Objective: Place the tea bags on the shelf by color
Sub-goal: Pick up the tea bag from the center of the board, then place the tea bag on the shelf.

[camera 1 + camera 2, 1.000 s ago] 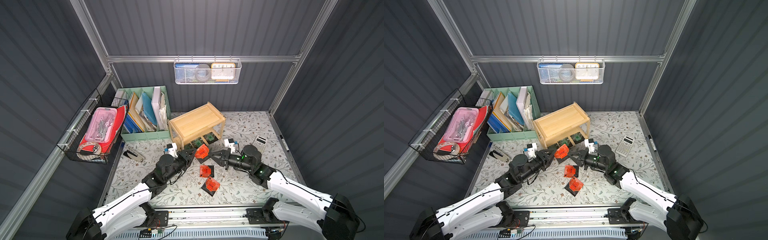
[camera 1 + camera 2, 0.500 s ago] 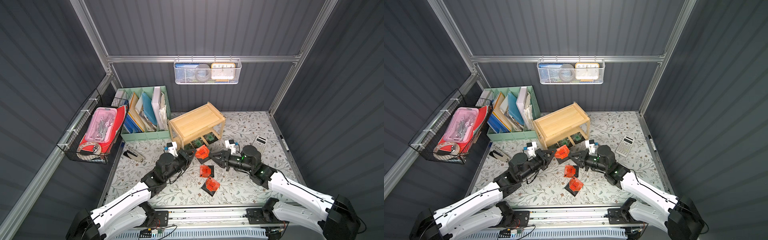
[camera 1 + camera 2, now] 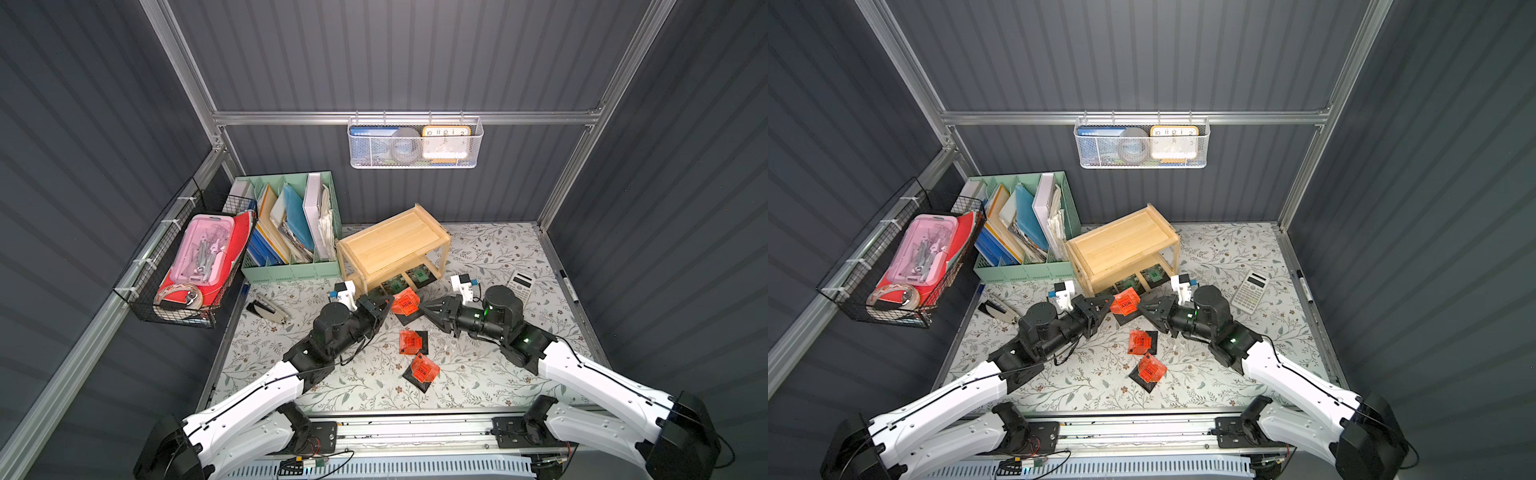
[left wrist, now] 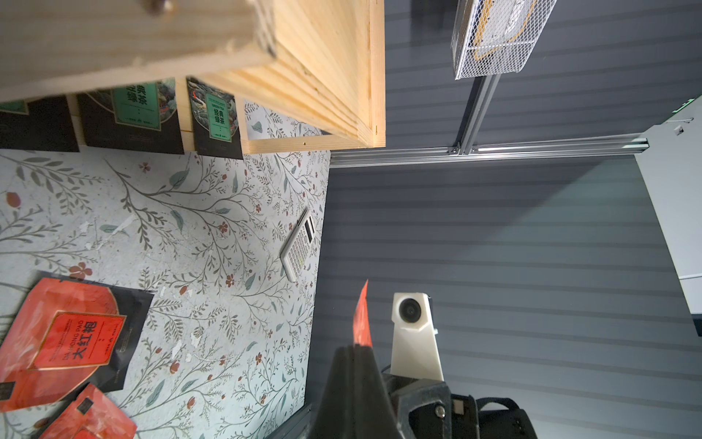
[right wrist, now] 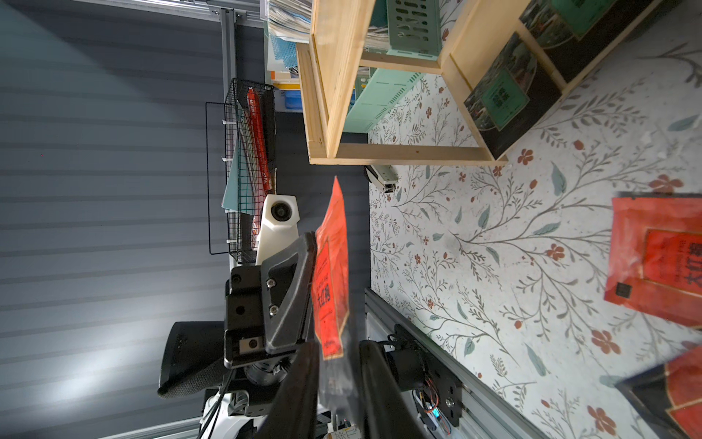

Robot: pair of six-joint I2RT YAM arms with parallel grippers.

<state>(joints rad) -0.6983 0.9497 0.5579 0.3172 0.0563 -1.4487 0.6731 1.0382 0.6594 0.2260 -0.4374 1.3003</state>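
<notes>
One orange-red tea bag (image 3: pixel 405 302) hangs in the air between both arms, just in front of the wooden shelf (image 3: pixel 390 243). My left gripper (image 3: pixel 388 301) is shut on its edge; the orange corner sticks out of the closed tips (image 4: pixel 361 323). My right gripper (image 5: pixel 340 346) is open, its fingers standing apart on either side of the bag's (image 5: pixel 332 266) black edge. Two more orange tea bags (image 3: pixel 411 343) (image 3: pixel 424 370) lie on the mat nearer the front. Green-labelled tea bags (image 3: pixel 419 275) (image 4: pixel 136 106) lie flat on the shelf's lower board.
A mint-green file organizer (image 3: pixel 291 232) stands left of the shelf, and a black wire basket (image 3: pixel 191 266) hangs on the left wall. A stapler (image 3: pixel 266 309) lies at the left, a calculator (image 3: pixel 519 284) and a marker (image 3: pixel 567 286) at the right. A white mesh basket (image 3: pixel 415 143) hangs high at the back.
The left gripper has closed on the orange tea bag. The right gripper, shut on it a second ago, has let its fingers part. Both arms have barely moved.
</notes>
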